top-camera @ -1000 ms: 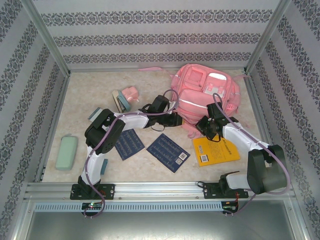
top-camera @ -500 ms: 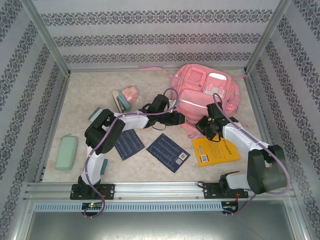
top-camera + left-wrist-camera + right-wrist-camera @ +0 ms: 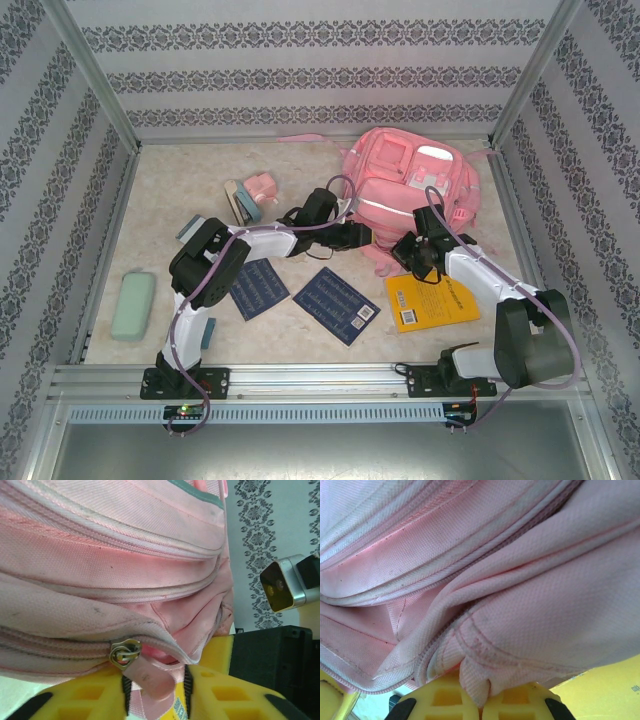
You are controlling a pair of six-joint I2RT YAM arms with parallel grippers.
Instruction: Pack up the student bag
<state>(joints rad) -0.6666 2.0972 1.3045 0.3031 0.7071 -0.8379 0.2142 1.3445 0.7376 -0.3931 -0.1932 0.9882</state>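
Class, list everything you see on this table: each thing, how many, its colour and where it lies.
backpack: one, pink, far right
box: one, pink, far left of centre
block: one, teal and beige, beside the box
pencil case: one, mint green, left edge
booklets: two, dark blue, near centre
book: one, yellow, near right
left gripper: one, yellow pads, part open around the backpack's zip tab
right gripper: one, yellow pads, pinching backpack fabric

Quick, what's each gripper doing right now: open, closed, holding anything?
Left gripper: part open around the zipper pull of the backpack.
Right gripper: closed, pinching a fold of the backpack's fabric.
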